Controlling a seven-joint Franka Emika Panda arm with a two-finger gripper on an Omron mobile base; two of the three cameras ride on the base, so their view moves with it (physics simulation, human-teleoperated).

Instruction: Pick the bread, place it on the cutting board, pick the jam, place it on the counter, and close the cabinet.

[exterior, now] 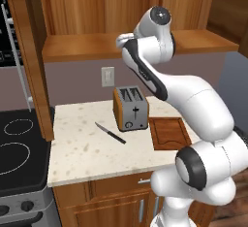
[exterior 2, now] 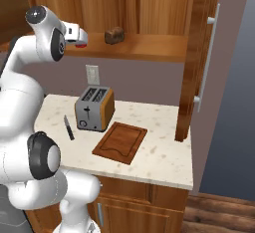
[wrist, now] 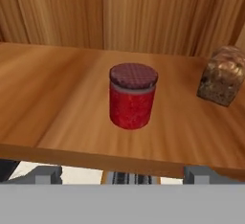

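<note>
The jam (wrist: pixel 132 96), a red jar with a darker lid, stands upright on the wooden shelf of the cabinet (exterior 2: pixel 149 45), straight ahead of my gripper (wrist: pixel 124 174). The gripper is open, its fingertips (wrist: pixel 48 173) at the shelf's front edge, short of the jar and holding nothing. The bread (wrist: pixel 222 76), a brown loaf chunk, sits to the jar's right on the same shelf, and again as the bread (exterior 2: pixel 114 35) in the right base view. The cutting board (exterior 2: pixel 119 141) lies bare on the counter (exterior 2: pixel 159 157) beside the toaster. Both cabinet doors (exterior 2: pixel 199 53) stand open.
A toaster (exterior: pixel 131 108) stands at the back of the counter with a black-handled knife (exterior: pixel 110 133) lying to its left. A black stovetop (exterior: pixel 19 143) borders the counter's left end. The open left door (exterior: pixel 29 51) hangs down over that edge. A wall outlet (exterior: pixel 107 76) is behind the toaster.
</note>
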